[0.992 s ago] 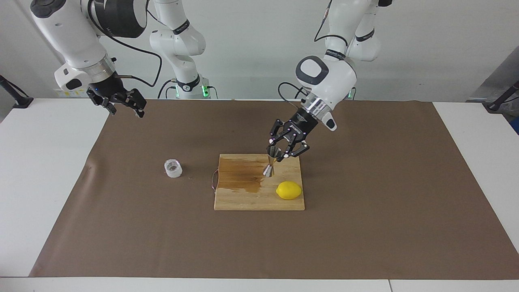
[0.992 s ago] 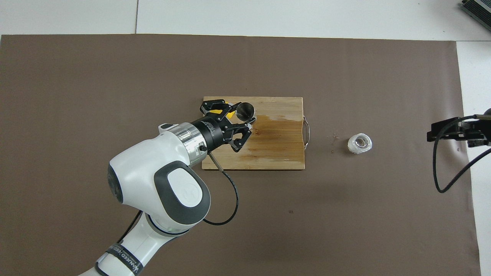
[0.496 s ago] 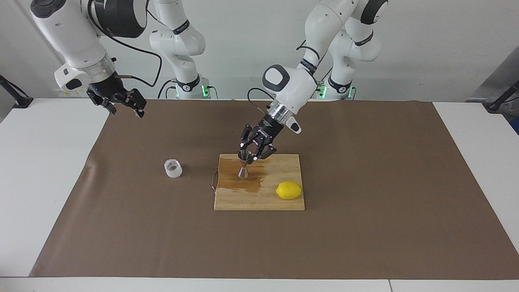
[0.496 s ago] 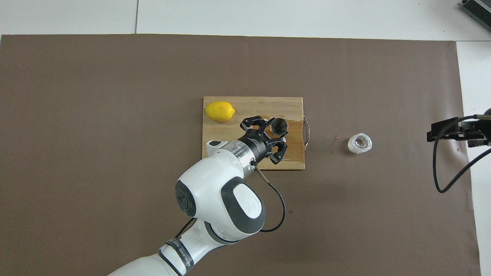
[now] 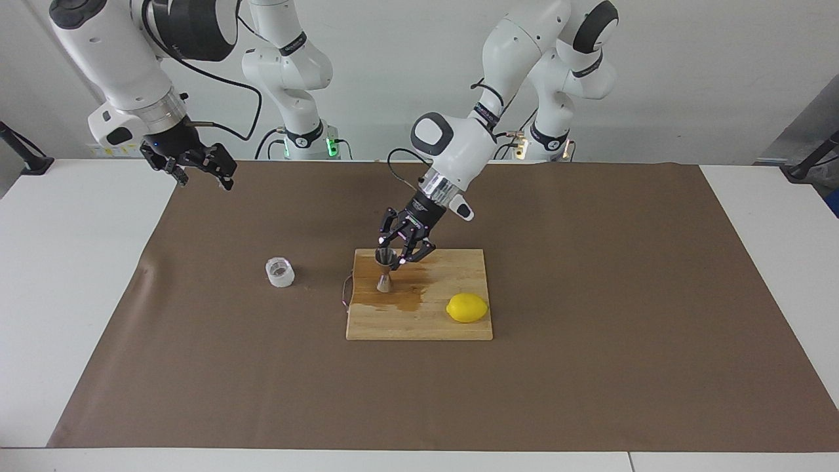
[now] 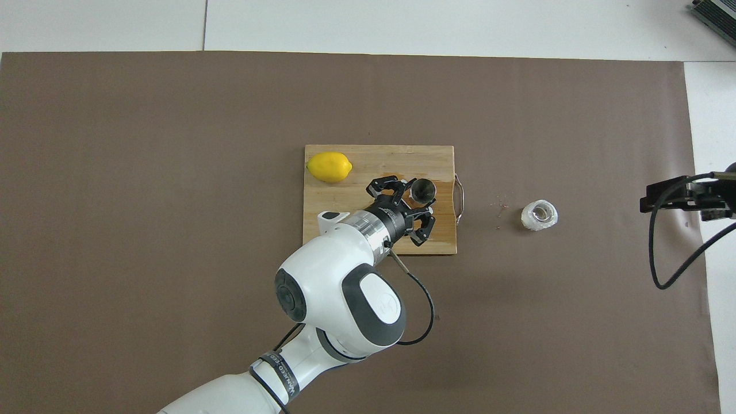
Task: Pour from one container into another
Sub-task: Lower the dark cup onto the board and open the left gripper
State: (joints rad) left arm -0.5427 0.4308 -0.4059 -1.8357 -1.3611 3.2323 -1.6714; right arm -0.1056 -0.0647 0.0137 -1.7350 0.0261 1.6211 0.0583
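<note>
At frame centre, the left gripper [image 5: 393, 257] grips the steel jigger [image 5: 385, 270] at its rim over the cutting board [image 5: 419, 324]: light, rigid, slippery. Clear cup [image 5: 280, 272] sits centre-left; right gripper [image 5: 196, 172] waits wide, upper left.

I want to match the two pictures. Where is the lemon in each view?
Facing view: the lemon lies on the wooden board, at its corner toward the left arm's end, lower right of centre.
Overhead view: the lemon lies at the board's upper left corner.
Shared landmark: the steel jigger on the same board.
</note>
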